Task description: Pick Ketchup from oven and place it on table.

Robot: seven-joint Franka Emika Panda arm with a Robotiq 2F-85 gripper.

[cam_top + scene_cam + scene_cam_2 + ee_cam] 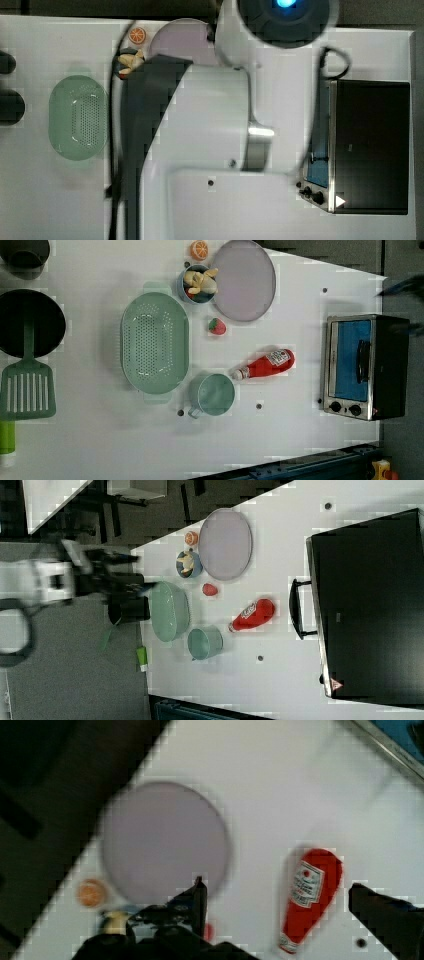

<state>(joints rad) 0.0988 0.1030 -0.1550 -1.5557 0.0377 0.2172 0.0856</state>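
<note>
The ketchup (pixel 265 364) lies on the tabletop (pixel 300 440) beside the shut oven (pixel 365 367); the gripper (pixel 277 902), wide and apparently empty, should retreat without nudging it.

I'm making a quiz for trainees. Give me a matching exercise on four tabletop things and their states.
Things:
1. ketchup
2. oven
3. pincer
4. small blue bowl

States:
A. door shut
B. open, holding nothing
C. lying on its side on the table
D. holds a yellowish toy

Pairs: 1-C, 2-A, 3-B, 4-D
</note>
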